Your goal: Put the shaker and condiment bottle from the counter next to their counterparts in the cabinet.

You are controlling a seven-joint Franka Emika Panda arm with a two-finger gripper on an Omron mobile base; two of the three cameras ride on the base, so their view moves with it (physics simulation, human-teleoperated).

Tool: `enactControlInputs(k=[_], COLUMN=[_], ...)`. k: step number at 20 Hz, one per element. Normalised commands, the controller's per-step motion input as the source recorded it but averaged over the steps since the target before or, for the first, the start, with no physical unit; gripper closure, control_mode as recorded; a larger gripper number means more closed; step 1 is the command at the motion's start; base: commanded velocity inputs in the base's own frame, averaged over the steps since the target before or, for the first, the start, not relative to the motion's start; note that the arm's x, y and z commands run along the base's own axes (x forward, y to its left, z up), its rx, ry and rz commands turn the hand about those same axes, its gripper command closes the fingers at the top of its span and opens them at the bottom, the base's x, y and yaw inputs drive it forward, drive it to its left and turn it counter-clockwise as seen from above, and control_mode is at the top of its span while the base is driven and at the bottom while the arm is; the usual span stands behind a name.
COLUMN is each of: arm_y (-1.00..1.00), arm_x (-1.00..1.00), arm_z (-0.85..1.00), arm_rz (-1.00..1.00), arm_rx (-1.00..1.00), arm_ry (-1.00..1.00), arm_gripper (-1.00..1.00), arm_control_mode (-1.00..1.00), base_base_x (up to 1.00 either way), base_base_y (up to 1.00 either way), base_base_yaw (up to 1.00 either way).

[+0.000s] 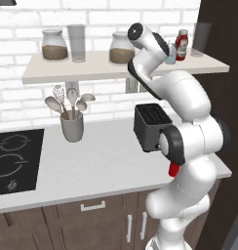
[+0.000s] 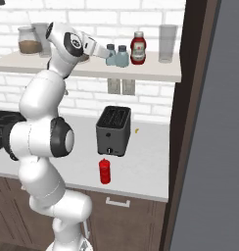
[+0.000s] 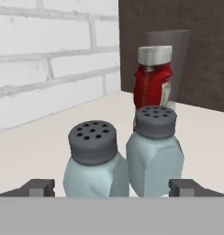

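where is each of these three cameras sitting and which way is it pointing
Left base view: behind the arm's left, facing counter and shelf; white arm at right.
Right base view: behind its right, facing toaster, red squeeze bottle; arm at left.
Hand view: on the hand, facing two shakers, labelled bottle.
Shared: shakers, labelled bottle, shelf.

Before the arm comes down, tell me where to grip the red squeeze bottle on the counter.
Grip the red squeeze bottle around its cylindrical body, below the pointed nozzle, probably coming in level from the counter's front edge. It stands upright, apart from the toaster behind it, so that side looks open.
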Motion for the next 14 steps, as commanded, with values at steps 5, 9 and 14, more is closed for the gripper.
enactControlInputs(k=[5,9,14], arm_y=[0.81,0.58,0.32], arm_x=[-0.47,-0.62,-0.88], arm_z=[-0.33,-0.19,-0.17], arm_rz=[0.07,0.06,0.08], arm_rx=[0.00,0.00,0.00], arm_ry=[0.00,0.01,0.00], arm_gripper=[-1.00,-1.00,-1.00], arm_control_mode=[-1.00,-1.00,-1.00], base_base_x=[0.00,0.00,0.00], base_base_y=[0.00,0.00,0.00], base_base_yaw=[0.00,0.00,0.00])
